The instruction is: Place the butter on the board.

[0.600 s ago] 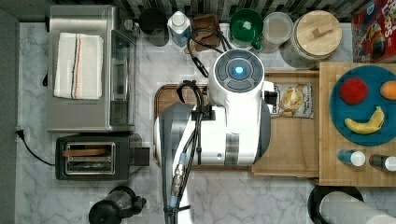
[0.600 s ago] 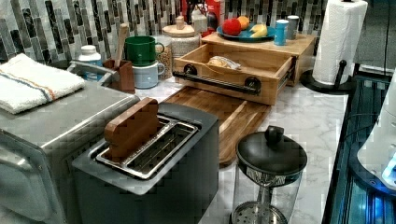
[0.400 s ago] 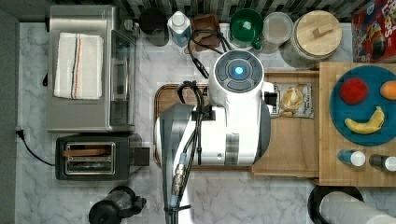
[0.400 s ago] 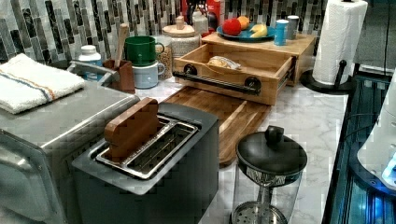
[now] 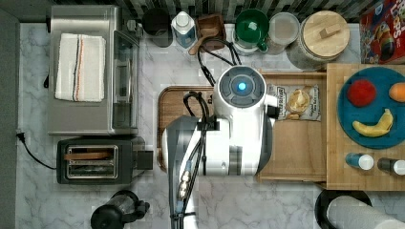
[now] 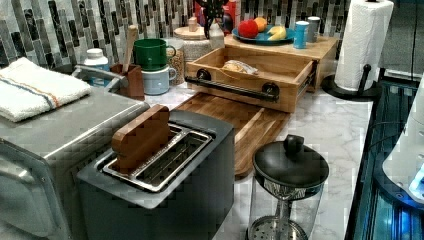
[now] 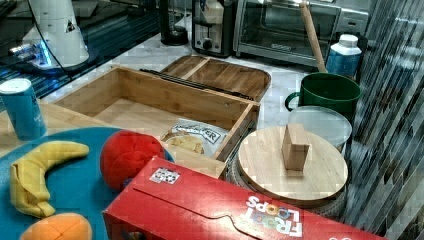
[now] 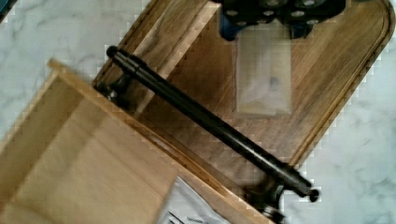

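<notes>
**Butter in the gripper, over the dark board**

The gripper (image 8: 264, 30) is seen in the wrist view, and its two dark fingers are clamped on one end of the butter (image 8: 264, 74). The butter is a pale, long block that reaches out from between the fingers. Directly under the gripper and the butter lies the board (image 8: 327, 70), dark brown wood with a rounded corner and a groove along its rim. The butter is over the inner part of the board, away from the rim. It does not touch the wood but hangs well above it.

A little farther from the gripper, a black handle (image 8: 205, 121) crosses over the board. It belongs to the open drawer (image 8: 84, 158) of pale wood, whose front overlaps the board's edge. Inside the drawer, toward the back, lies a bag of chips (image 8: 187, 207). The white marble bench (image 8: 56, 32) carries the board.

Well apart from the gripper, in the top view, a green mug (image 5: 252, 26) and a jar with a wooden lid (image 5: 325, 36) stand behind the drawer. A blue plate (image 5: 367, 114) with fruit is beyond the drawer, and a toaster (image 5: 95, 160) stands on the opposite side of the board.
</notes>
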